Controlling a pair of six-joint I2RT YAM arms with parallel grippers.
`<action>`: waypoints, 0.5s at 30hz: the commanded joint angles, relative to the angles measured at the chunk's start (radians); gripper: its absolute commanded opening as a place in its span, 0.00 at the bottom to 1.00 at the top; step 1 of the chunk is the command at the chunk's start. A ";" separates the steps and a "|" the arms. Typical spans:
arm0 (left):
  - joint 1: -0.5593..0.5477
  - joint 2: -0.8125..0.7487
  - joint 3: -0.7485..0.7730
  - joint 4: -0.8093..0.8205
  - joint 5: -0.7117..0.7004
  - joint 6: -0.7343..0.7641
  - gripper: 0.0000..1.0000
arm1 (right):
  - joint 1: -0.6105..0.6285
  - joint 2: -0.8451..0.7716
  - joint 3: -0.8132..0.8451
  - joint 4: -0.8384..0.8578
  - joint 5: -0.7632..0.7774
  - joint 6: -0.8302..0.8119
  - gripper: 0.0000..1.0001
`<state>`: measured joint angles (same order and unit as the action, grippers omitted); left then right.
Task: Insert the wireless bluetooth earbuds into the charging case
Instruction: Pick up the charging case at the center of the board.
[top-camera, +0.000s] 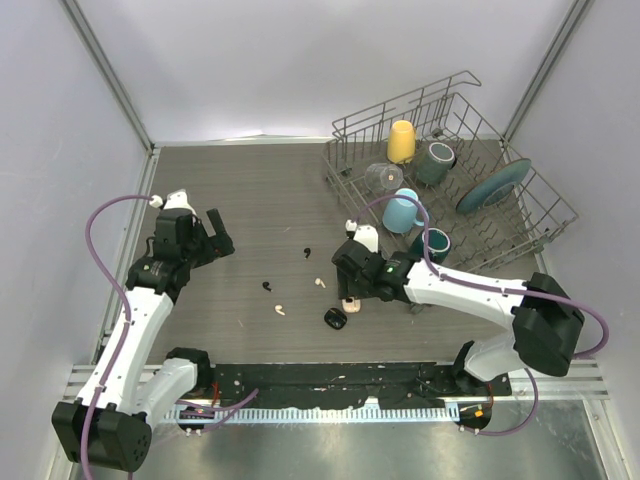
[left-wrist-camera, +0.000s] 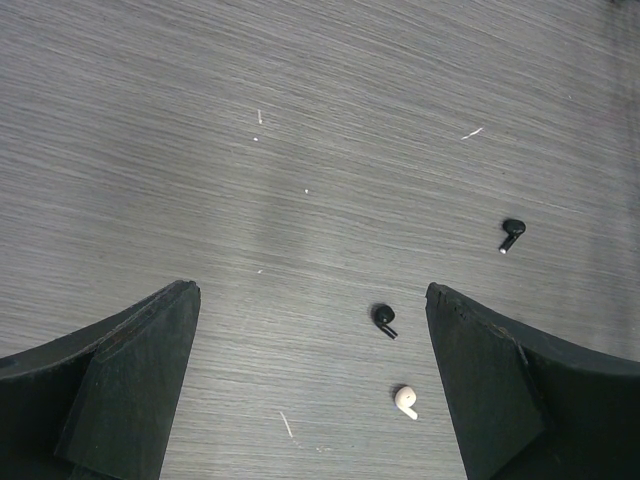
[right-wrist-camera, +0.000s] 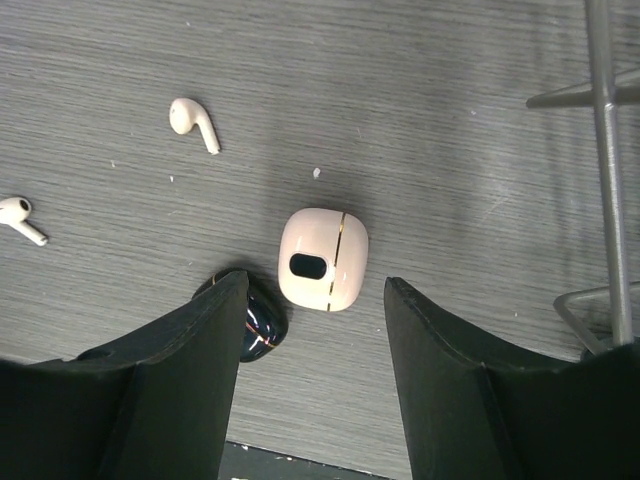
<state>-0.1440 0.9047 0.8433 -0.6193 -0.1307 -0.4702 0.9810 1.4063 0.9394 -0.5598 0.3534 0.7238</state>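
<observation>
Right end effector hangs with its jaws apart on either side of the cream-pink rounded charging case, a gap showing at each side, at lower centre of the overhead frame. The left end effector gapes wide over the grey wood-grain desk at centre left, holding nothing. Upper right stands a silver wire dish rack. A glossy black charging case lies just beside the cream one. Left of both, loose on the desk, lie the tiny stemmed black earbuds and cream-white earbuds. An off-centre squeeze would likely skid the smooth, seemingly shut case into its black neighbour. Only the right wrist view shows the gold seam and the finger half hiding the black case; only the left wrist view shows the black earbuds closely.
</observation>
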 joint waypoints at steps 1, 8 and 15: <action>-0.003 -0.003 -0.004 0.023 0.000 -0.001 1.00 | 0.005 0.023 0.009 -0.006 -0.014 0.035 0.61; -0.003 0.011 -0.009 0.035 0.017 0.001 1.00 | 0.005 0.065 -0.016 0.032 -0.022 0.100 0.56; -0.003 0.049 -0.001 0.029 0.048 -0.001 1.00 | 0.005 0.094 -0.047 0.029 -0.022 0.140 0.54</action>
<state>-0.1440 0.9386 0.8352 -0.6178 -0.1158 -0.4702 0.9810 1.4967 0.9070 -0.5457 0.3244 0.8158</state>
